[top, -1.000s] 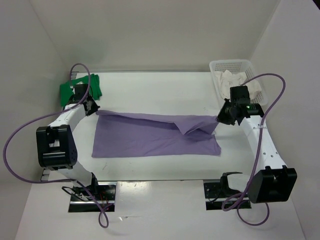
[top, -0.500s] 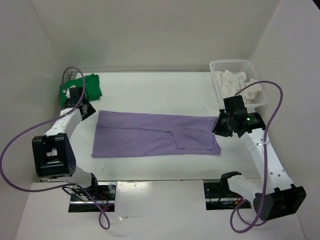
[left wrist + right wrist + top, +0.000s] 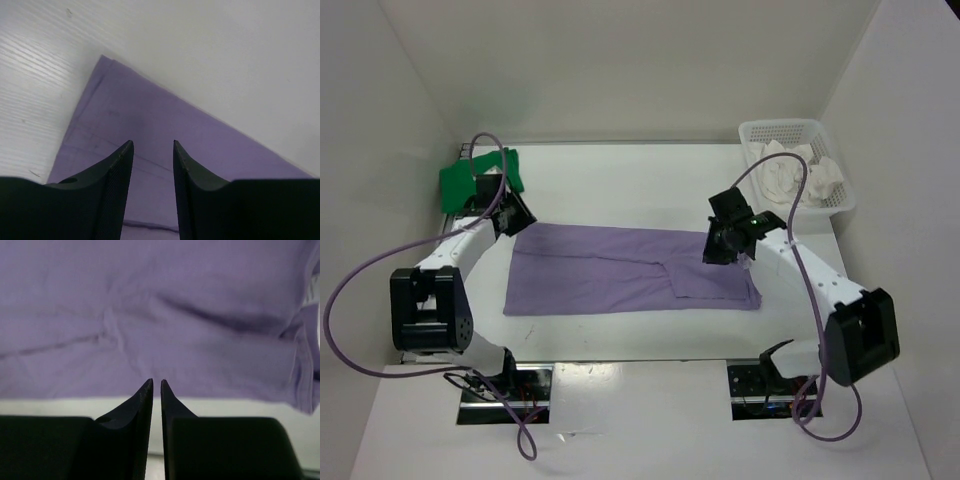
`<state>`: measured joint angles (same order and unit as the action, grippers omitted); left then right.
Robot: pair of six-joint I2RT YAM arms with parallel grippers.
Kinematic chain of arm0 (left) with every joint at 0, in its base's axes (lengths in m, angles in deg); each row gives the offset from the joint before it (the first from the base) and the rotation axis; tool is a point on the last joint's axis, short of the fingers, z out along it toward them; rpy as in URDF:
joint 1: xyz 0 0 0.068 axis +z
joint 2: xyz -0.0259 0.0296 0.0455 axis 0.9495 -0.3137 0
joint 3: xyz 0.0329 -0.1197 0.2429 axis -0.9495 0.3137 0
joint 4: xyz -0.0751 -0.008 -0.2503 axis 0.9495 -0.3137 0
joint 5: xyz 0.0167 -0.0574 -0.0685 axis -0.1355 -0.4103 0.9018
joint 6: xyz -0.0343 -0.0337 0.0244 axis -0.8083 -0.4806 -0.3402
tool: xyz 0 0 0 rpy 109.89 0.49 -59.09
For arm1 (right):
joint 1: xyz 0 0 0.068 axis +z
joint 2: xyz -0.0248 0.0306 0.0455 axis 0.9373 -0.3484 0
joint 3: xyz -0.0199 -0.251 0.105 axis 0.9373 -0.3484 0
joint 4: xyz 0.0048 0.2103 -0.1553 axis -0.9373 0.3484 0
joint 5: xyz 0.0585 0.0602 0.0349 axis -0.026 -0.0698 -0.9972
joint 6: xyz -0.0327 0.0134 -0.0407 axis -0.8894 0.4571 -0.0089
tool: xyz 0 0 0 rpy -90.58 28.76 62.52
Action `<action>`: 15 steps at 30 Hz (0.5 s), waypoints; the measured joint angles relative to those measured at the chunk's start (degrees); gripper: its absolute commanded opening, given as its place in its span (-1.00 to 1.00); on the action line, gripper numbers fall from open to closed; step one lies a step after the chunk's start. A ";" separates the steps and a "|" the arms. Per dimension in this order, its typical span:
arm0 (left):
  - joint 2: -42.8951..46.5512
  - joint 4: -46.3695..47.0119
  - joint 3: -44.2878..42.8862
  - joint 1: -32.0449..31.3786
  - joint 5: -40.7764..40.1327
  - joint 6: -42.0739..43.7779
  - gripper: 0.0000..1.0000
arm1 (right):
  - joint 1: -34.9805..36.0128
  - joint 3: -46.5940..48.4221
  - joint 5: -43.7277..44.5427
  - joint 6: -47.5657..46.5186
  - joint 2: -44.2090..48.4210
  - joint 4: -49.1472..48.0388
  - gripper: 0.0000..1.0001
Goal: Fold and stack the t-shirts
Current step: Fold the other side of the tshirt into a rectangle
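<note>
Purple t-shirt (image 3: 620, 270) flat, left end effector (image 3: 150, 150) open over its corner, right end effector (image 3: 156, 387) nearly closed, empty

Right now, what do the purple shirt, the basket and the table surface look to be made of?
Purple t-shirt: soft matte knit fabric, probably cotton; it lies flat with soft creases and stitched hems. Basket: white rigid plastic, judging by its regular mesh walls. Table: smooth white board, likely laminate or painted; the left wrist view shows faint fine lines across it, so the exact finish is unclear.
</note>
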<state>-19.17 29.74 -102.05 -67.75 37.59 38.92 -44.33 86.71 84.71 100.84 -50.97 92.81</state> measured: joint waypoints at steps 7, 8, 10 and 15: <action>-5.66 2.32 1.31 -6.95 4.22 -2.89 -0.11 | -3.15 0.20 4.66 3.67 -16.09 -13.05 -0.72; -6.43 2.82 1.90 -7.85 5.11 -3.13 -0.11 | -3.65 0.07 4.85 4.68 -18.27 -14.67 -0.72; -7.26 3.37 3.19 -8.31 5.81 -3.91 -0.11 | -4.42 -0.57 5.77 6.25 -20.20 -17.44 -0.72; -9.49 3.41 4.70 -7.74 5.01 -4.57 -0.11 | -6.43 -0.44 8.35 8.81 -23.21 -22.05 -0.72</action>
<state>-28.66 33.15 -97.35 -75.49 42.59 34.36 -50.76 86.28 93.06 109.64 -74.18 70.76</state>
